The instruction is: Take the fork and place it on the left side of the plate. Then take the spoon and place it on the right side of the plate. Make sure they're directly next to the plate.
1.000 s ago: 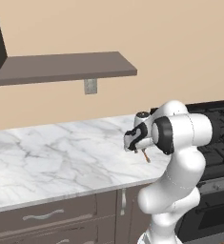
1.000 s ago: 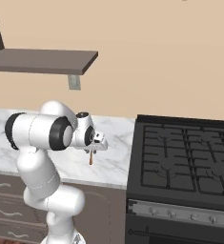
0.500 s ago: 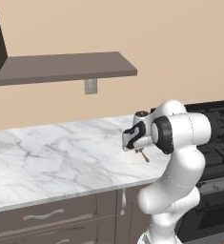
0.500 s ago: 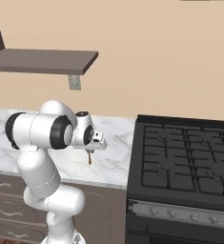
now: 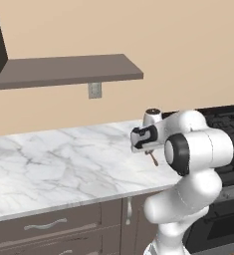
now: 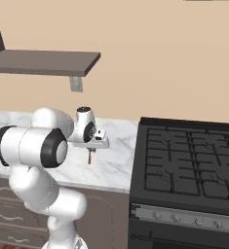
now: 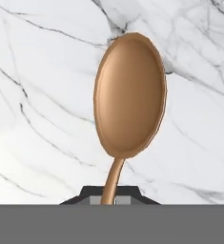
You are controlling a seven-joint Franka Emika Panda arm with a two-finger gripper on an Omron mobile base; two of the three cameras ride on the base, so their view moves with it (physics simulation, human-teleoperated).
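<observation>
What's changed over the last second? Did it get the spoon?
The gripper has closed its fingers on the handle of the spoon; the spoon sticks out flat from it over the marble counter. The arm clearly shifted, and the base views are framed the same. Counter, shelf and stove are as before.
</observation>
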